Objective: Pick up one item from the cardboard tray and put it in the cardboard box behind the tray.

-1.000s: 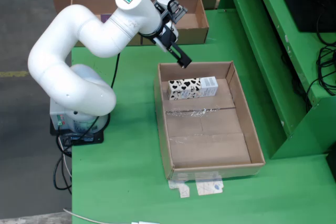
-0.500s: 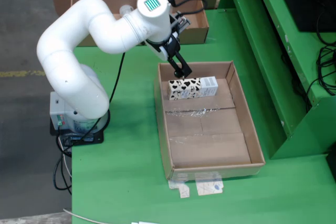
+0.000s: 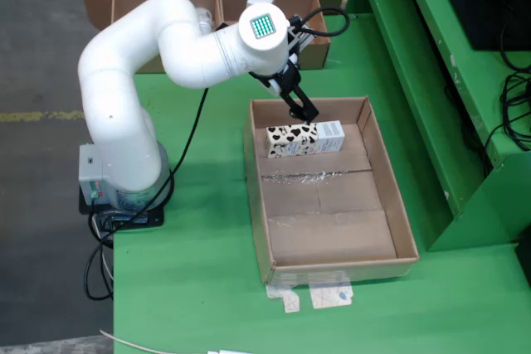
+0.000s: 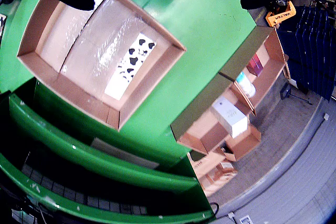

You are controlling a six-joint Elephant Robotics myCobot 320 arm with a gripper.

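Directly beneath the black two-finger gripper (image 3: 304,113), in the fixed view, we find the white rectangular carton printed with black cow patches and hearts (image 3: 304,139). It lies on its side against the far wall of the shallow brown cardboard tray (image 3: 332,264), and it is the only item we see in the tray.

We read the carton's long axis as running left to right in the fixed view, parallel to that far wall. The gripper tips sit over the carton's middle, still well above its upper face; they do not touch it. We also cannot tell how far apart the fingers stand, since they overlap in the fixed view, and the riding view shows only dark shapes at its top edge. Nothing appears to be held.

From the riding view, the carton (image 4: 129,65) lies below and to the left of the tool, along one tray wall.

We judge that the coming move turns on the fingers straddling the carton's short width, across the long axis. The open brown cardboard box (image 3: 315,39) stands beyond the gripper, behind the tray, partly hidden by the white robot arm (image 3: 149,64).
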